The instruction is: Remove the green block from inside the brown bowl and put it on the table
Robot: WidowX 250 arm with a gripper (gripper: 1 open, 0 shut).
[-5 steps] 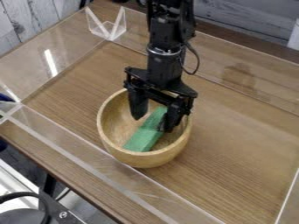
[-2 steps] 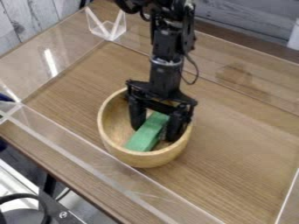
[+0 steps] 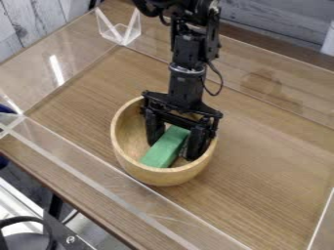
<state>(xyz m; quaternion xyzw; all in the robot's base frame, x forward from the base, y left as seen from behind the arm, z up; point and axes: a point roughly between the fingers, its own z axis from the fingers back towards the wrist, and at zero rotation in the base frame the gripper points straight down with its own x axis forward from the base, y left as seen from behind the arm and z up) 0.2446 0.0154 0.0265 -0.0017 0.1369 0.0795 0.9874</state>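
Observation:
The brown bowl (image 3: 127, 156) sits near the front middle of the table (image 3: 261, 146). Inside it lies the green block (image 3: 163, 153), slanting from the bowl's centre toward its front. My gripper (image 3: 177, 137) hangs down into the bowl, open, with one black finger (image 3: 151, 133) to the left of the block's upper end and the other to the right. The fingers straddle the block without closing on it. The block's far end is partly hidden behind the fingers.
Low clear acrylic walls (image 3: 78, 186) run around the table's edges. A clear folded stand (image 3: 121, 29) sits at the back left. The black arm (image 3: 193, 39) rises from the bowl toward the back.
The gripper has sunk lower into the bowl, its fingers now down around the block. It stayed open. The block and bowl have shifted slightly to the right.

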